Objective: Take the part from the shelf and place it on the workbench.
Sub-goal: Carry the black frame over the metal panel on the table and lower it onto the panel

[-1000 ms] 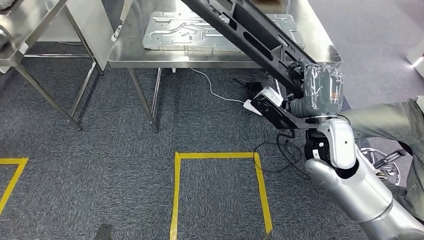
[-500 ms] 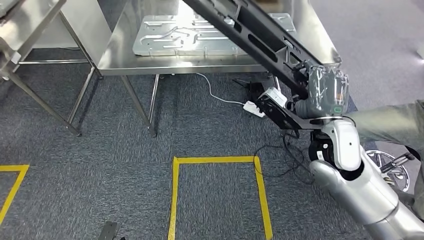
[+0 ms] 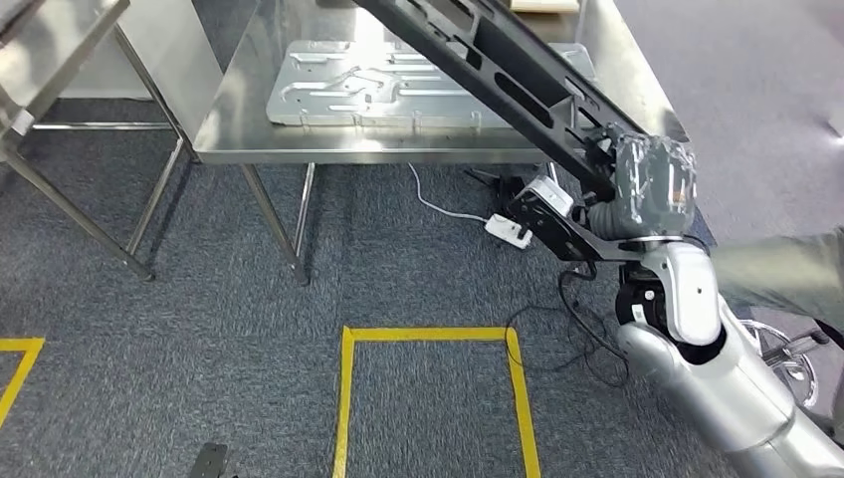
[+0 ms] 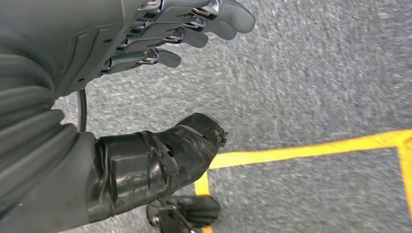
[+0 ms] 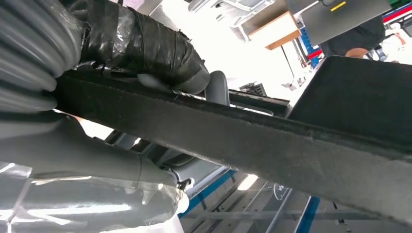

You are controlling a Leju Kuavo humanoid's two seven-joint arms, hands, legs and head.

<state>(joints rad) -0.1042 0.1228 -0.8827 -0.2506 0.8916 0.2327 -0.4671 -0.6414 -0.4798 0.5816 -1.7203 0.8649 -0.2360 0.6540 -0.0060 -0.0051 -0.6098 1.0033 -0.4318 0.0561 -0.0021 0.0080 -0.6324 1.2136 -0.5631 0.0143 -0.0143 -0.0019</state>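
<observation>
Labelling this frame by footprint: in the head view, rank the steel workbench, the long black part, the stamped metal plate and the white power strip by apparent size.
1. Steel workbench.
2. Long black part, though it is nearer the camera and cropped, so unsure.
3. Stamped metal plate, partly hidden.
4. White power strip, smallest.

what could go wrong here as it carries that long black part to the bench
The right hand grips the long black part only at its near end, so the far end may swing or twist in the grip. The part crosses above the metal plate on the bench and might strike it when lowered. Cables on the floor near the robot could snag its feet.
</observation>
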